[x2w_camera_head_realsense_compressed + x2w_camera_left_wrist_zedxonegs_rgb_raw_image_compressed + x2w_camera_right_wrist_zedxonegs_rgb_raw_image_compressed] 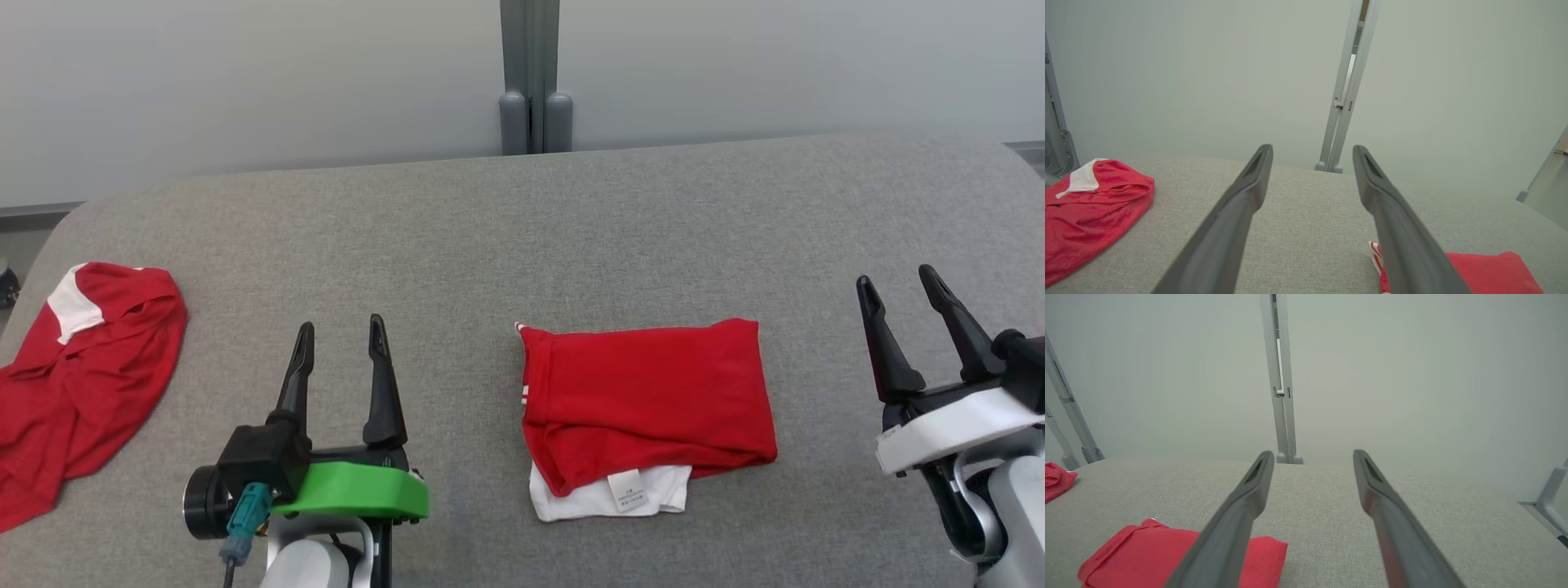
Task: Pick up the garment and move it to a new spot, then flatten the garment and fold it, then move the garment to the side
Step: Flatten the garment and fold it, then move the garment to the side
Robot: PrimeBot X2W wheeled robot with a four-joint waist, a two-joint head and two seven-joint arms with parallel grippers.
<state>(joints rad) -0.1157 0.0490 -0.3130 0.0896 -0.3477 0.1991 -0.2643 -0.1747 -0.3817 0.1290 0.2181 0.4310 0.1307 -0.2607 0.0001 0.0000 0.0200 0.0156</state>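
The folded red garment (649, 392) lies in the middle of the grey cloth-covered desk (490, 212). A white layer shows at its near edge, carrying a small white label (627, 490) whose print is too small to read. The left hand (341, 323) and right hand (896, 276) flank it, apart from it, fingers spread and empty. A crumpled red garment (82, 367) lies at the desk's left edge.

Red folded garment (645, 400) w/ white hem, red & white crumpled shirt (82, 376), grey fabric table (571, 229), black left claw (341, 323)
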